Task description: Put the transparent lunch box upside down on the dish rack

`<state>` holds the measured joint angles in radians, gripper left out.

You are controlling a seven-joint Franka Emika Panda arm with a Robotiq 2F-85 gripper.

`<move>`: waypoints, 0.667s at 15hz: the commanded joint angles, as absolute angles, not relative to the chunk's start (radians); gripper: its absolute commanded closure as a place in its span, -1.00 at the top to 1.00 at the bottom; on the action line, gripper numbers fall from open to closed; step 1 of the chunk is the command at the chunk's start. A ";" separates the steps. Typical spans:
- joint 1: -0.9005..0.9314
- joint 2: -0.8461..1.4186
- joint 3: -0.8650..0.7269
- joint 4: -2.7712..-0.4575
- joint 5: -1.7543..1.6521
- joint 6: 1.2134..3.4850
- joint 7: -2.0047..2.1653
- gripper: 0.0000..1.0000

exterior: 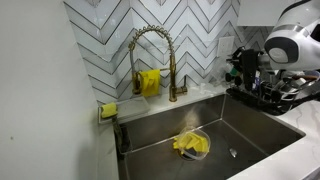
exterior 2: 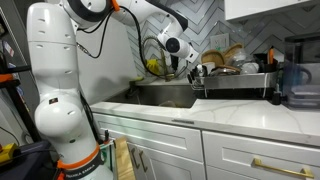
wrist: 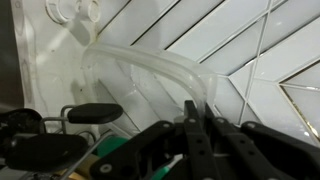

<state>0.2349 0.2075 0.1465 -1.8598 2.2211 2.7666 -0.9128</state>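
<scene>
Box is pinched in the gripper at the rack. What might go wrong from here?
1. The gripper pinches only one thin wall of the lunch box, so it may slip or swing before release.
2. The dish rack already holds dishes, so the box could land tilted or knock one.

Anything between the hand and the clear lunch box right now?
Nothing. In the wrist view the black hand is closed directly on the rim of the transparent plastic lunch box, with white herringbone wall tiles behind it.
</scene>
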 commanded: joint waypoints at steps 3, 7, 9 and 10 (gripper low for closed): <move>0.237 0.164 0.168 -1.900 2.115 2.883 -0.762 -0.96; 0.238 0.147 0.181 -1.926 2.034 2.954 -0.661 -0.96; 0.236 0.131 0.186 -1.943 2.010 2.975 -0.625 -0.96; 0.236 0.125 0.188 -1.951 1.998 2.988 -0.606 -0.96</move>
<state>0.2410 0.1707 0.1852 -1.8807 2.0500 2.9231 -0.6775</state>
